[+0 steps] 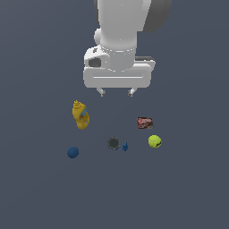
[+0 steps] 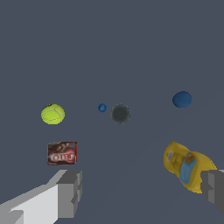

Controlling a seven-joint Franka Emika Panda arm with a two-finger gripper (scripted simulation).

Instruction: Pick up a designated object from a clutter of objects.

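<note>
White housing, grey finger pads: I note my gripper [image 1: 117, 92] hanging above the grey surface [image 1: 188, 188] with its jaws spread wide and nothing between them. In the wrist view the two fingers [image 2: 70, 192] stand well apart at the frame's edges.

Nearest the gripper on the exterior view's right lies the designated packet [image 1: 145, 122], dark brown and red with white lettering, resting flat and untouched; the wrist view shows it just beyond one finger [image 2: 62, 153]. Close beside it sits the yellow-green ball [image 1: 154, 141], not touching.

On the exterior view's left, the yellow bottle [image 1: 80, 115] lies on its side. Between these groups I record the dark grey disc [image 1: 113, 143] with the tiny blue piece [image 1: 125, 146] just beside it. The dark blue ball [image 1: 73, 152] sits apart, furthest left.
</note>
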